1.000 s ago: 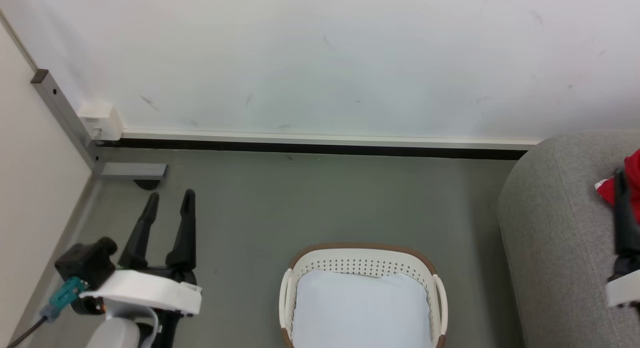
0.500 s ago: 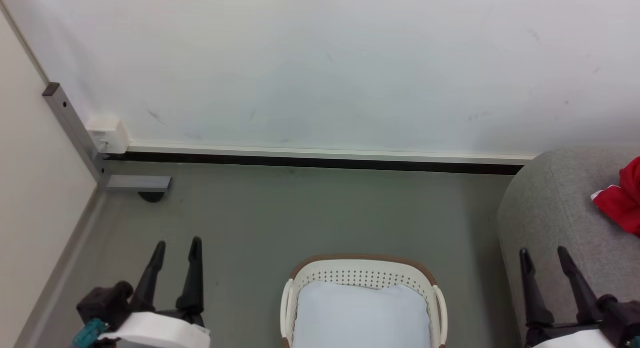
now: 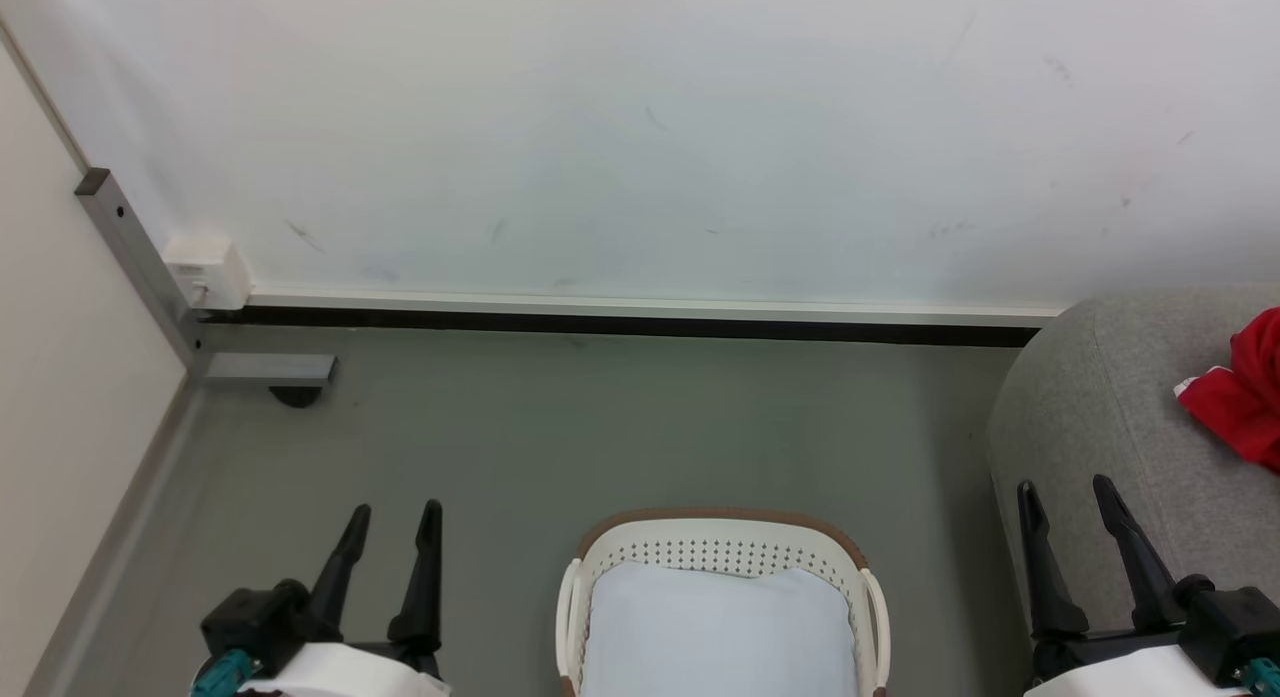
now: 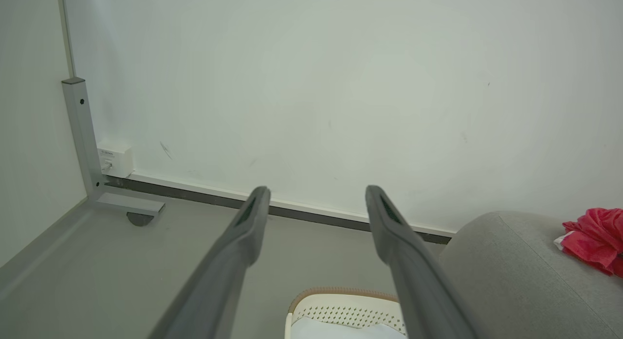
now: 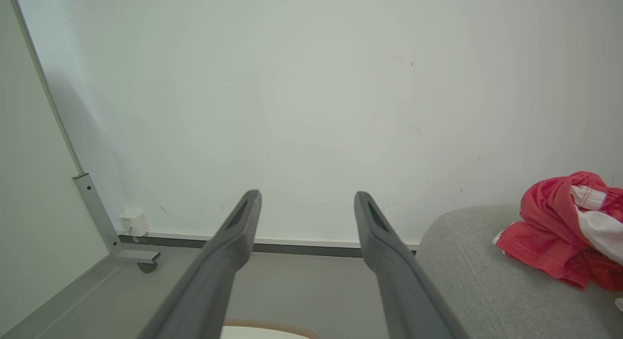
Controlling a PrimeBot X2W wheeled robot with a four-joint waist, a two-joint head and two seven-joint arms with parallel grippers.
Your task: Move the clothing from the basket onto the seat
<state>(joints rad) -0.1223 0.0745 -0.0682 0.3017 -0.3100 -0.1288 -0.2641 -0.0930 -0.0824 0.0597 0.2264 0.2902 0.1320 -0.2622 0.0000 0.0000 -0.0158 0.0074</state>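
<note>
Red clothing [image 3: 1245, 407] lies on the seat [image 3: 1090, 407] at far right. The left gripper [image 3: 396, 512] and right gripper [image 3: 1062, 487] are spread wide, holding nothing.

I saw the clothing [image 5: 545, 232] in bright red with white ribbed trim. The basket [image 3: 720, 555] was cream-white, its wall patterned with rows of small holes, its rim brown. The seat [image 3: 1090, 407] was plain light grey. The floor [image 3: 600, 427] was dull grey-green, the wall [image 3: 640, 127] white with some faint dark marks. The left gripper [image 3: 396, 509] and the right gripper [image 3: 1062, 485] were black.
</note>
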